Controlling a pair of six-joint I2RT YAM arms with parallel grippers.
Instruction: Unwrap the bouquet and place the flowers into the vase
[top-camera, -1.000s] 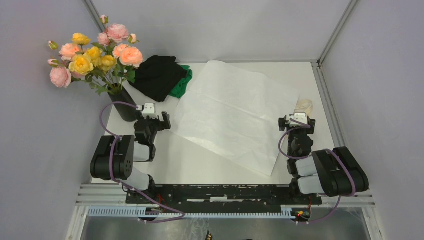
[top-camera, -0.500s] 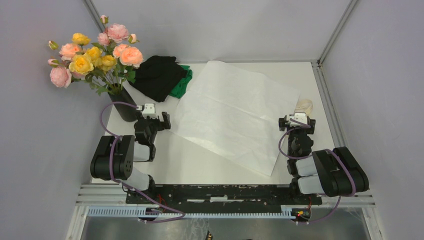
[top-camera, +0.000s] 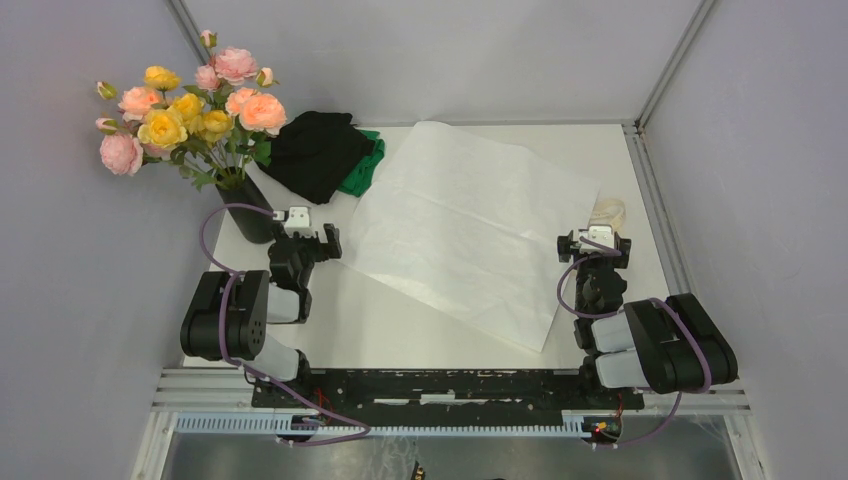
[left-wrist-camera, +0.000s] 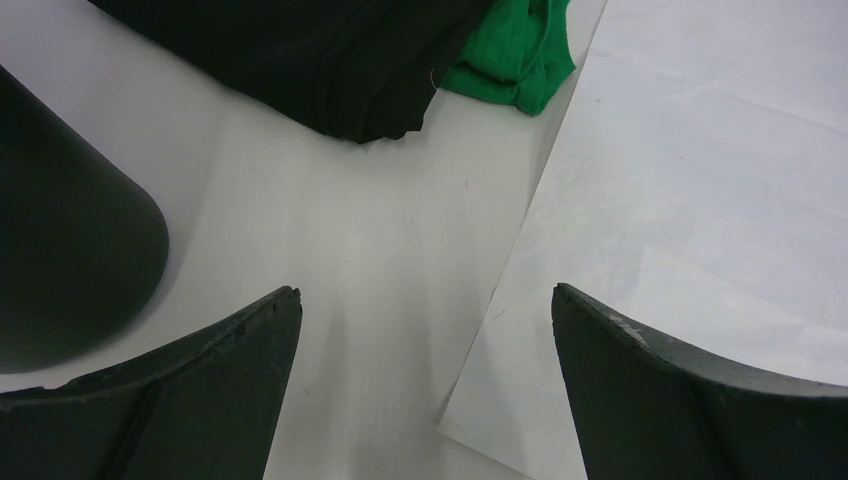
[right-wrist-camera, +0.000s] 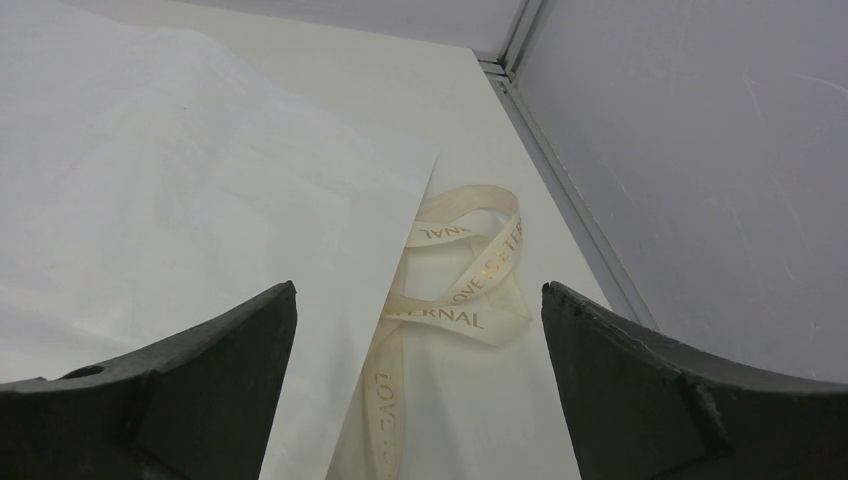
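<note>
At the left edge of the table (top-camera: 400, 335), the flowers (top-camera: 190, 105) stand in the black vase (top-camera: 250, 215).
The white paper sheet (top-camera: 470, 225) lies flat in the middle, and the cream ribbon (right-wrist-camera: 462, 282) lies loose by its right corner. A black-and-green cloth heap (top-camera: 320, 155) sits near the vase. The left gripper (left-wrist-camera: 425, 300) is low beside the vase, jaws wide apart, holding nothing. The right gripper (right-wrist-camera: 418, 292) is low in front of the ribbon, jaws wide apart, holding nothing.
</note>
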